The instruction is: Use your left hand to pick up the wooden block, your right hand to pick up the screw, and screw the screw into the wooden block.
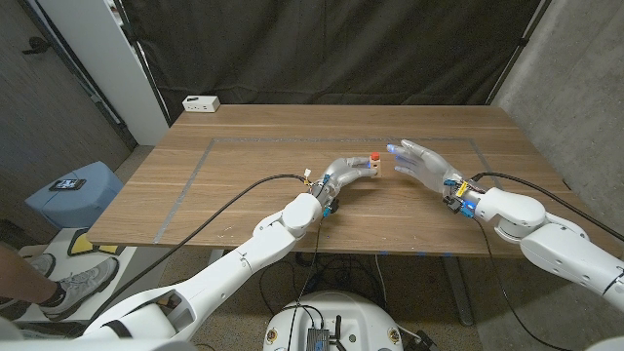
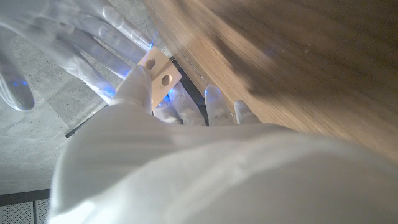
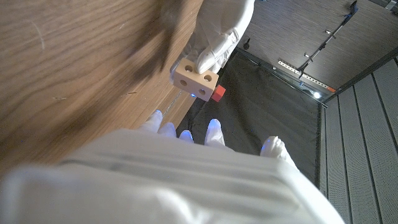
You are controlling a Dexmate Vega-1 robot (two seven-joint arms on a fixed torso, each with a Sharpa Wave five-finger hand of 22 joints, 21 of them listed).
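My left hand (image 1: 343,177) holds the small pale wooden block (image 1: 374,168) just above the table's middle, fingertips pinching it. A red screw head (image 1: 374,156) shows at the block's top, touching it. The right wrist view shows the block (image 3: 195,78) with four round holes, pinched by the left hand's fingers (image 3: 217,37), and the red screw (image 3: 217,93) sticking out of its right end. My right hand (image 1: 421,161) hovers just right of the block, fingers spread and holding nothing. In the left wrist view the block (image 2: 158,71) sits before the right hand's spread fingers (image 2: 74,31).
A white power strip (image 1: 201,102) lies at the table's back left corner. A blue stool (image 1: 73,191) stands left of the table (image 1: 244,185), and a person's shoe (image 1: 83,283) shows on the floor. A black cable (image 1: 219,210) trails along each forearm.
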